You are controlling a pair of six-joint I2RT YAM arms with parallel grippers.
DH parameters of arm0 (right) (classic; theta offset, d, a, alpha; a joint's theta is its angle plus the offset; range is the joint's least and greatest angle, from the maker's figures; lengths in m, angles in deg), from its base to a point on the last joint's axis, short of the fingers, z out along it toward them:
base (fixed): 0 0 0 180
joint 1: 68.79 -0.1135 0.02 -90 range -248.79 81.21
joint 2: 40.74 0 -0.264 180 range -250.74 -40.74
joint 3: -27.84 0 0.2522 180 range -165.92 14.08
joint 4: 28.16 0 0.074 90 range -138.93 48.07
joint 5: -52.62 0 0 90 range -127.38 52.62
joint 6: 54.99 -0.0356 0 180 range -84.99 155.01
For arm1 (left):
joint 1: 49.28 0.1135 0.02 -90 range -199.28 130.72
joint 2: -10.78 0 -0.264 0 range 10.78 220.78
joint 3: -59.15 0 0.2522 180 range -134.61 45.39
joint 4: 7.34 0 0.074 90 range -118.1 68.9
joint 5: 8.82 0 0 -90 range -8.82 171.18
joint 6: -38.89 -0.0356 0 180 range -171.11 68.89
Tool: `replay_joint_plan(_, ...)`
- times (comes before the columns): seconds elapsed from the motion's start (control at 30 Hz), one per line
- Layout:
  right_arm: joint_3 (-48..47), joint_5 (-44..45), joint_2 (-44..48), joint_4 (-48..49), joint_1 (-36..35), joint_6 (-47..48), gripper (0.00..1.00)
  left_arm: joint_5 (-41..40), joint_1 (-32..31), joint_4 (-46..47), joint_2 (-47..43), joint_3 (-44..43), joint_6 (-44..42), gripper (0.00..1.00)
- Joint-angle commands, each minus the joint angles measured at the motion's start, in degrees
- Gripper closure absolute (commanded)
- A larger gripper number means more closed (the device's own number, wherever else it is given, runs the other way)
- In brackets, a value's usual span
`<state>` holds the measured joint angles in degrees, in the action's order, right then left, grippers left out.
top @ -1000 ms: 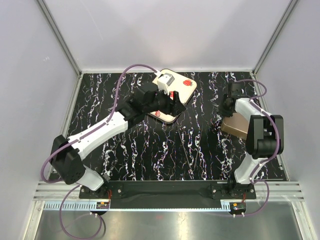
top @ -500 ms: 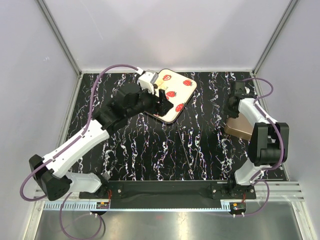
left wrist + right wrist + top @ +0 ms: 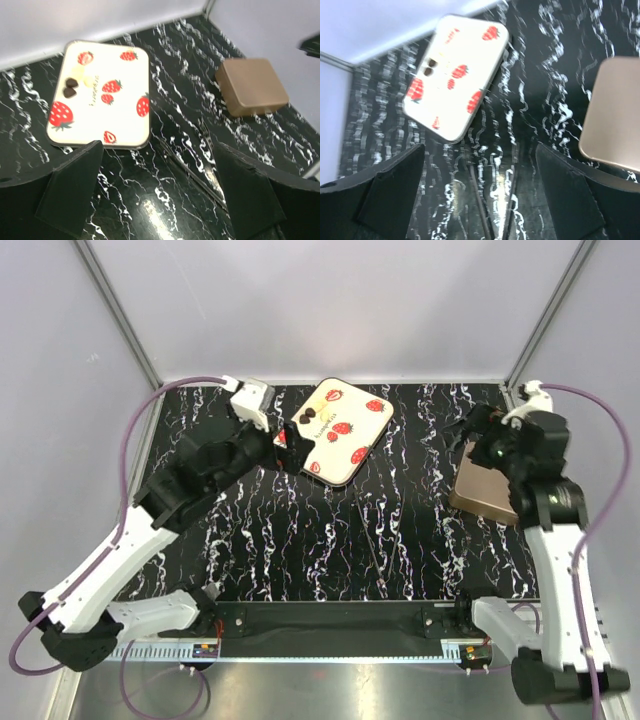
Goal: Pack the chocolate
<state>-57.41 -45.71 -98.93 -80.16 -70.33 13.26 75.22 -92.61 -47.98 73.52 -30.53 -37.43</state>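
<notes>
A few pieces of chocolate [image 3: 70, 87], dark ones and cream ones [image 3: 86, 78], lie close together near the middle of one edge of the cream strawberry-print tray [image 3: 115, 120]. From above the chocolate [image 3: 309, 416] sits near the tray's [image 3: 355, 455] upper-left edge, and it shows small in the right wrist view [image 3: 429, 67]. My left gripper [image 3: 288, 445] hovers just left of the tray, open and holding nothing [image 3: 156, 187]. My right gripper [image 3: 472, 435] is raised beside the brown lid [image 3: 488, 490], open and holding nothing [image 3: 480, 192].
The brown rounded-square lid [image 3: 252, 86] lies flat at the right of the black marbled table [image 3: 330, 540]. Two thin dark sticks lie near the table's middle. Pale walls and metal posts [image 3: 118, 315] enclose the table on three sides.
The left gripper drew back leftwards off the tray and opened wide, uncovering the chocolate on it. The right arm lifted up off the lid, and its gripper opened wide too.
</notes>
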Motion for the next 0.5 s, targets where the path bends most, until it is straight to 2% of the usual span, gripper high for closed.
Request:
replay_joint_plan(0.0, 2.0, -3.4, 5.8, -3.1, -0.1, -1.4, 0.0, -4.2, 0.1, 1.3, -5.8, 0.3, -1.9, 0.01)
replay_joint_plan(0.1, 3.7, -2.2, 11.3, -3.2, -0.1, -2.6, 0.0, -4.3, 0.1, 3.2, -10.3, 3.4, -1.8, 0.01)
replay_joint_plan(0.2, 4.7, -1.4, 13.1, -3.9, -0.1, -3.9, 0.0, -3.5, 0.1, 3.4, -13.5, 5.2, -0.9, 0.01)
replay_joint_plan(0.33, 4.3, 0.3, 13.5, -4.7, -0.1, -2.9, 0.0, -3.2, 0.1, 0.2, -15.5, 7.0, -0.4, 0.01)
replay_joint_plan(0.47, 2.8, -2.3, 13.5, -5.3, -0.1, -2.4, 0.0, -4.0, 0.1, -0.7, -17.5, 9.0, 0.2, 0.01)
